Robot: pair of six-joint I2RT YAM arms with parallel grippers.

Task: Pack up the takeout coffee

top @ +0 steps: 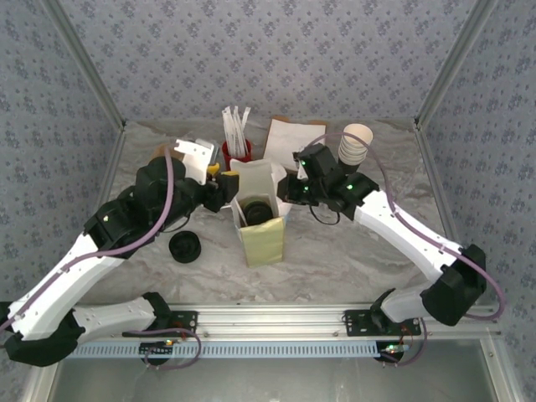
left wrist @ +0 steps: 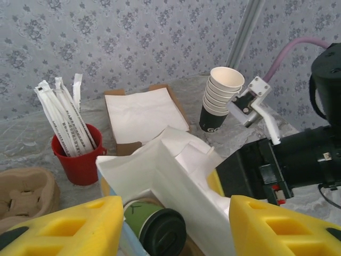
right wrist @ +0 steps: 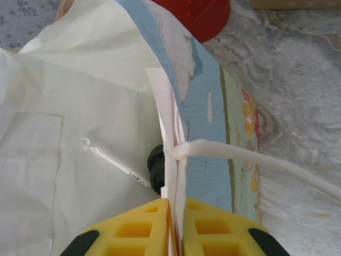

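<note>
Treat takeout coffee [top: 257, 211], standing capped inside paper bag [top: 264, 243] mid-frame in top view, as light and crushable, gripping gently under lid [left wrist: 164, 233], with right gripper [right wrist: 175, 205] pinched on bag edge, left gripper [left wrist: 176, 209] half-spread, apparently empty.

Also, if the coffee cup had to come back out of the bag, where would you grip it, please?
Probably at the black lid of the coffee cup, across its rim, coming straight down through the open mouth: the walls of the paper bag enclose the cup's sides, and it seems upright.
</note>
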